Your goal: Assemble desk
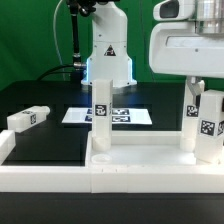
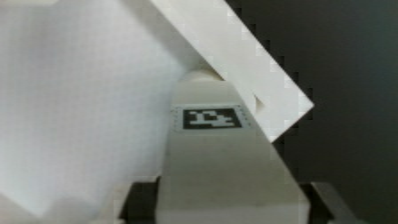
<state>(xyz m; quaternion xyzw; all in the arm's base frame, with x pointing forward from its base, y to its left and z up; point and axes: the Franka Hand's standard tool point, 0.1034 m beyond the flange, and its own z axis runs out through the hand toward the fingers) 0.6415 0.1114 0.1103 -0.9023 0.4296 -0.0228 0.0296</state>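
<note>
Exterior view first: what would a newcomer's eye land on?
The big white gripper at the exterior view's right, reaching down at the tabletop panel; the wrist view shows a tagged leg between its jaws. An upright leg stands at the panel's left end, and a loose leg lies farther left.

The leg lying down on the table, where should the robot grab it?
Probably its middle, from straight above. The lying leg rests flat on the black table, so its two long flat sides are free to pinch, and a middle grip should keep it level.
</note>
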